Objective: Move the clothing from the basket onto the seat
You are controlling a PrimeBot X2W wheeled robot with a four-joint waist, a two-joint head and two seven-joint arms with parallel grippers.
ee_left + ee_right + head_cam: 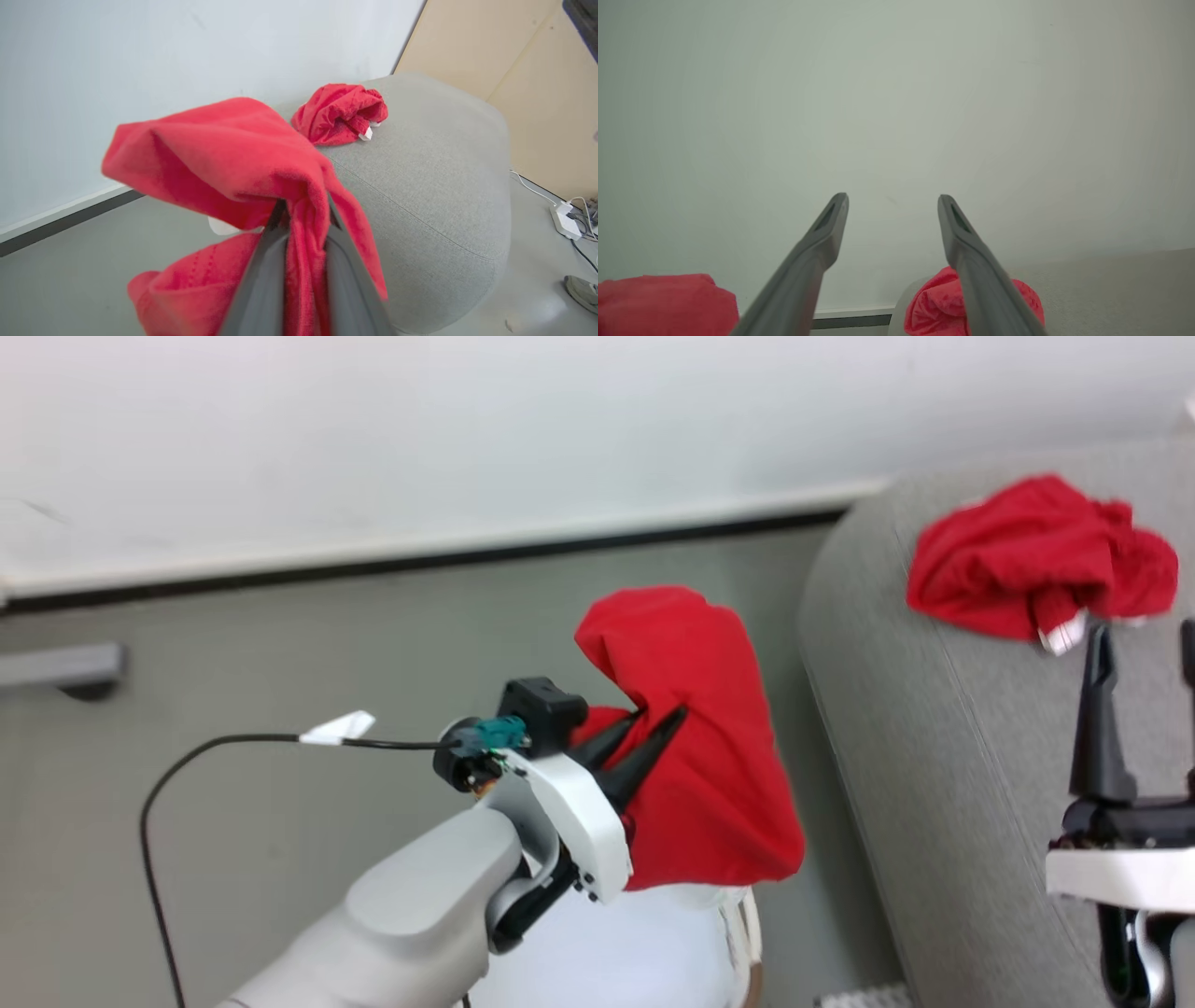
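At nine o'clock of the seat [896, 728], the left gripper [659, 714] is clamped on a red garment [709, 784]. A second garment [1027, 560] lies on the seat; the right gripper [1144, 644] has its fingers apart.

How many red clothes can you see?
2. One bright red fabric garment lies on the light grey woven seat; another red garment hangs pinched in the left gripper. More may be hidden below.
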